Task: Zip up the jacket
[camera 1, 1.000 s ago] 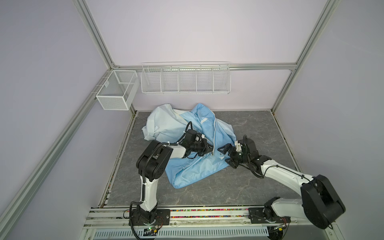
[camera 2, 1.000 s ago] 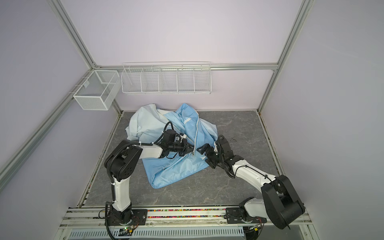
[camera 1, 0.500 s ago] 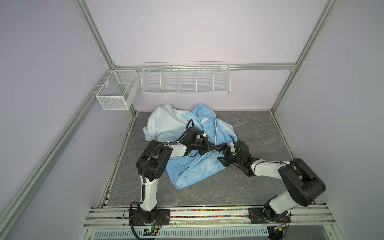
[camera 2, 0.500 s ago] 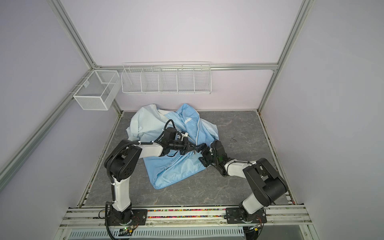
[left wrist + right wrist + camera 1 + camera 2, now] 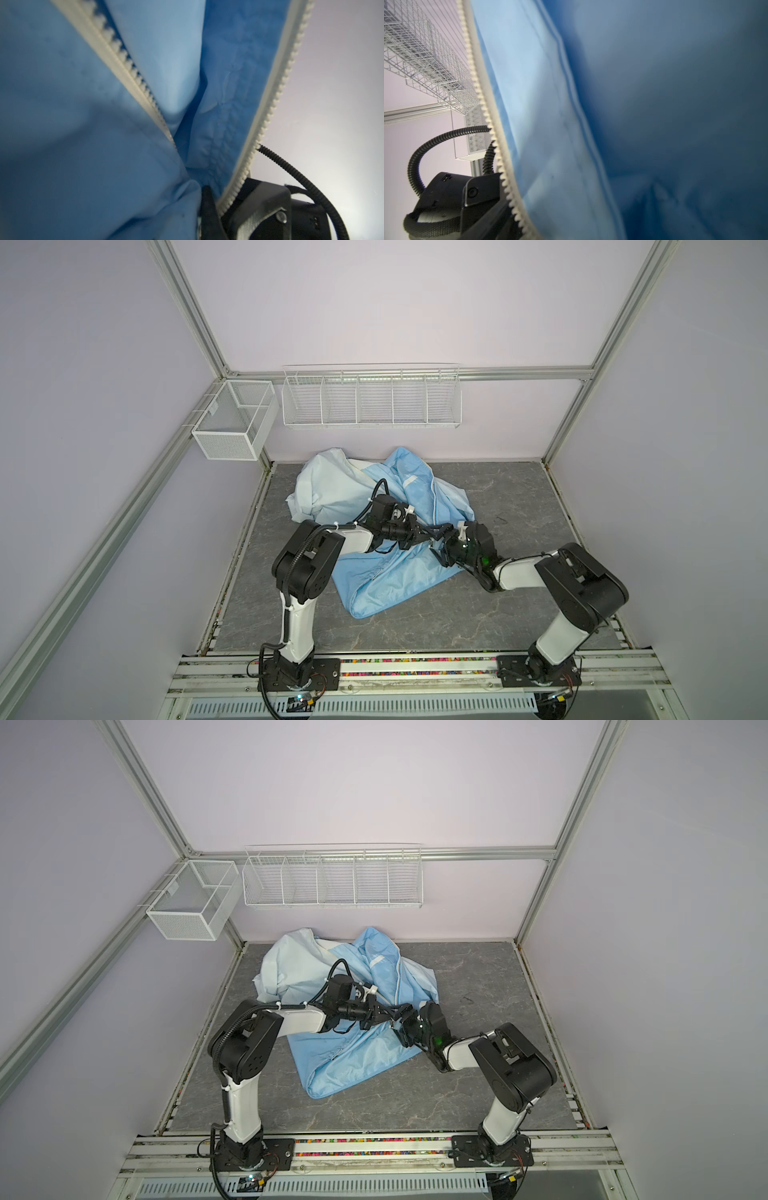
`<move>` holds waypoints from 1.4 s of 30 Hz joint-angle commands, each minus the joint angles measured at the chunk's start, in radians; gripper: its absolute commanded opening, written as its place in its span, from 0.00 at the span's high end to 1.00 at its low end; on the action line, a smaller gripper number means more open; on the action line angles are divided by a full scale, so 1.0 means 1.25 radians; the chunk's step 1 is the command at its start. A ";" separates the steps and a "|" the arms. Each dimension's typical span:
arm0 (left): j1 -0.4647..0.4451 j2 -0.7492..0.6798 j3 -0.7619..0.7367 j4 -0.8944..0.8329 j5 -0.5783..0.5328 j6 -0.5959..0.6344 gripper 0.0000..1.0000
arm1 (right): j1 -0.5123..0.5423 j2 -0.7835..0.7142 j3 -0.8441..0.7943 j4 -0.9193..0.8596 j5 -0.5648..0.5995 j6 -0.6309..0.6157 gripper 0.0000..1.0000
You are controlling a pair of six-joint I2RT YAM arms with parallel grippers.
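The light-blue jacket (image 5: 386,572) lies crumpled mid-table in both top views (image 5: 345,1056), its paler part toward the back left. Its white zipper (image 5: 433,497) runs down the front and is unzipped: two separate rows of teeth (image 5: 133,70) show in the left wrist view. My left gripper (image 5: 428,533) is shut on the jacket's front edge, one black finger (image 5: 208,209) against bunched fabric. My right gripper (image 5: 441,542) faces it tip to tip, jaws apart at the same edge. Fabric (image 5: 571,124) fills most of the right wrist view.
A mesh basket (image 5: 235,423) hangs on the left wall and a wire rack (image 5: 372,400) on the back wall. The grey table (image 5: 519,497) is bounded by aluminium frame posts and a rail along the front. The left arm's cable loops over the jacket.
My right arm has folded in and its gripper has moved left until it meets the left gripper at the jacket's edge. The left gripper has stayed shut, nearly in place.
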 commanded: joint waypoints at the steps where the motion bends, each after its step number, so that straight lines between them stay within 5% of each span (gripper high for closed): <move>1: -0.007 -0.019 0.017 0.015 0.021 0.003 1.00 | 0.003 0.000 -0.018 0.046 0.018 0.049 0.23; 6: -0.007 -0.016 0.015 0.016 0.010 0.001 1.00 | -0.001 -0.020 -0.017 0.012 0.002 0.028 0.28; 9: -0.006 -0.017 0.012 0.017 0.002 -0.001 1.00 | -0.004 -0.037 -0.026 -0.008 0.002 0.016 0.13; 13: -0.007 -0.017 0.011 0.017 -0.009 -0.003 1.00 | -0.015 -0.055 -0.050 0.000 0.006 0.013 0.10; 32: -0.006 -0.021 0.001 0.010 -0.028 -0.004 1.00 | -0.033 -0.052 -0.048 0.035 -0.044 -0.010 0.61; 42: -0.006 -0.020 0.004 0.016 -0.038 -0.013 1.00 | -0.035 -0.060 -0.032 0.006 -0.069 -0.055 0.69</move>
